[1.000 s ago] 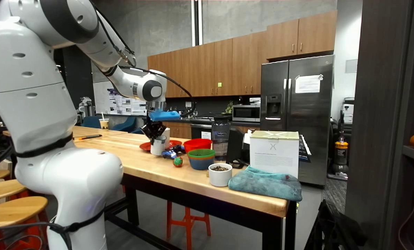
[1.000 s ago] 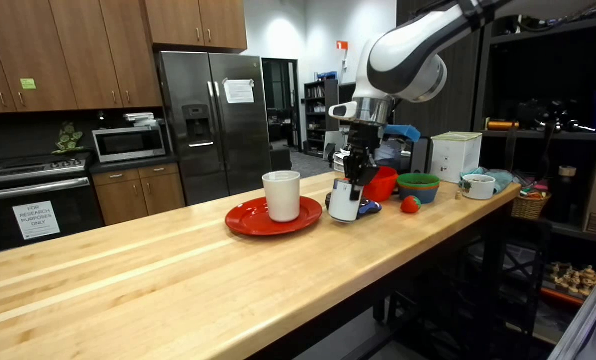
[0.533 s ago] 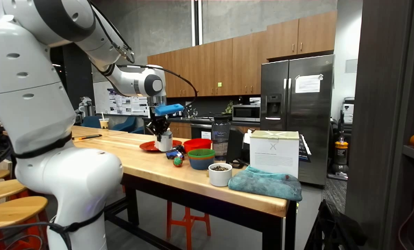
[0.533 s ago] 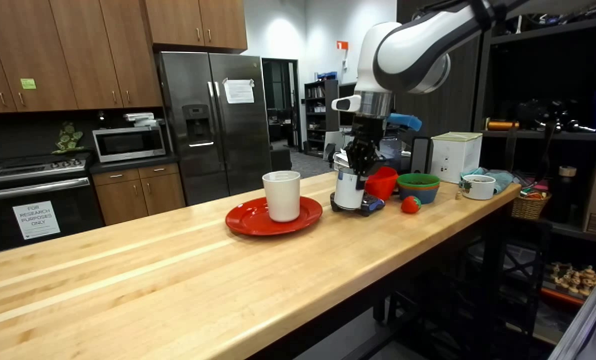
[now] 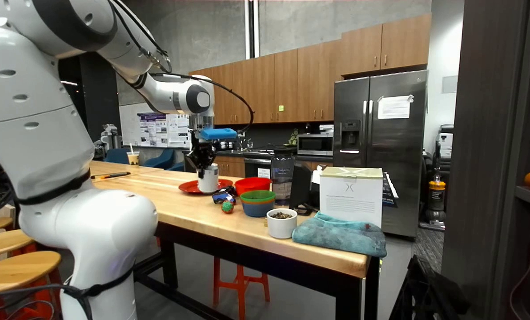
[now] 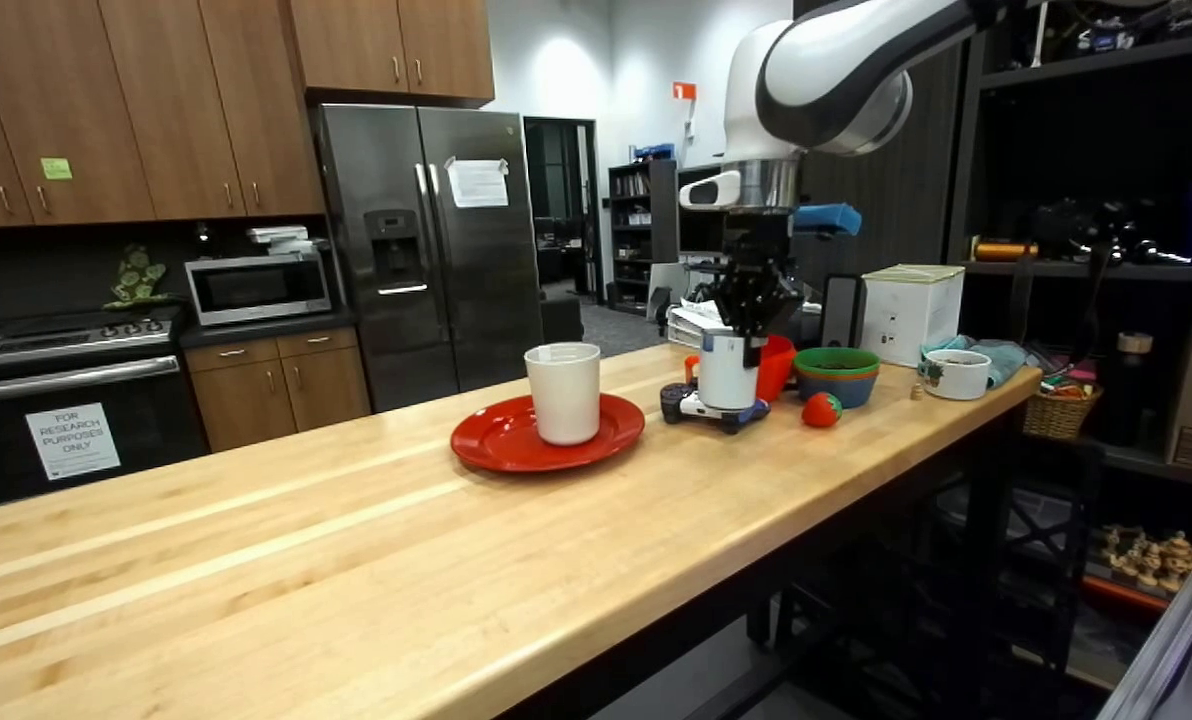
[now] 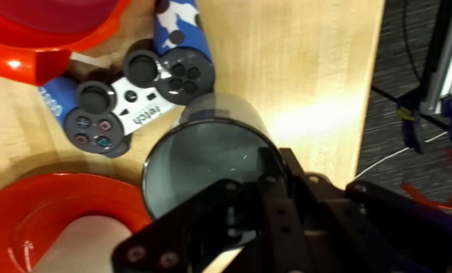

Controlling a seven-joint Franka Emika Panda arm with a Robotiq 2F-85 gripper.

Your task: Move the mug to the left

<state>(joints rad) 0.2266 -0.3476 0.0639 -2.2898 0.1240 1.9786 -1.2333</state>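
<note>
Mug (image 6: 728,374) held about upright above the table (image 6: 306,560), between the red plate (image 6: 488,446) and the red bowl (image 5: 251,184), inboard of the robot-side long edge. Jaws apparently clenched on its wall, one inside the rim, one outside, on the side facing that edge. Firmness of the pinch cannot be told. In an exterior view the gamepad (image 6: 689,404) is seen partly below the base; the mug is therefore judged lifted, clearance unknown.

Risks from here:
1. Slip or swing. The wall is pinched on one side only, so the weight is borne off-centre; by a sudden start or stop the mug could be tipped or twisted in the jaws.
2. Snag. Should the mug be lowered here, the gamepad could be caught by its base and dragged, or an uneven footing given.
3. Collision. The plate, with the cup (image 6: 562,395) stood on it, lies leftward in that same view. If a low, straight path is taken, the plate could be struck and the cup toppled.
4. Overhang. If the path is swung too wide around the plate, the long edge could be overrun at release.
</note>
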